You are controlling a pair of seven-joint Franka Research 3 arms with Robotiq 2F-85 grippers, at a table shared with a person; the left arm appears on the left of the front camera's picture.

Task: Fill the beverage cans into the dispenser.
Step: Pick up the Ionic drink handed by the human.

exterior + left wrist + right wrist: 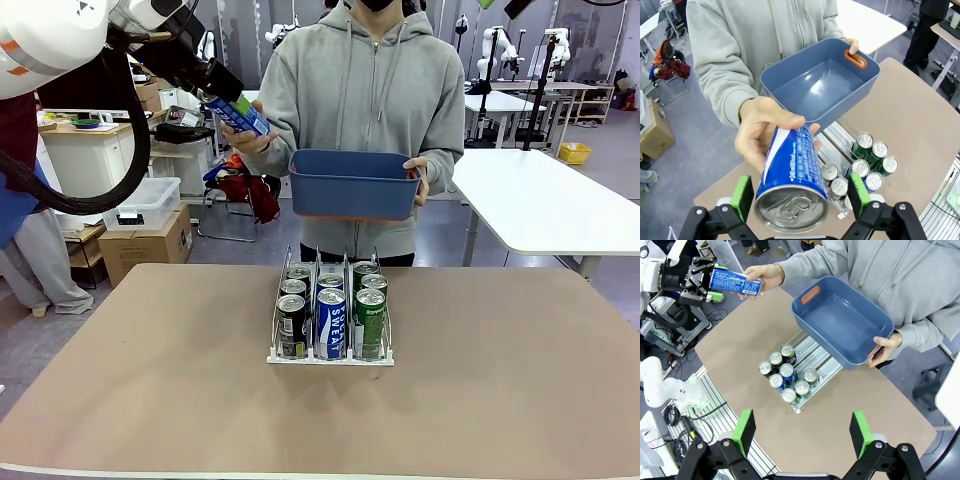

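Green-padded fingers of the left gripper (799, 197) stand fully apart on either side of a blue-white can (792, 180), which a person's hand (762, 132) holds between them; pad contact cannot be told. Right gripper (802, 432) hangs wide open and empty above the table (520, 380). Dispenser (330, 355) at table centre holds eight cans. Person's other hand (418, 175) carries a blue bin (352, 185).
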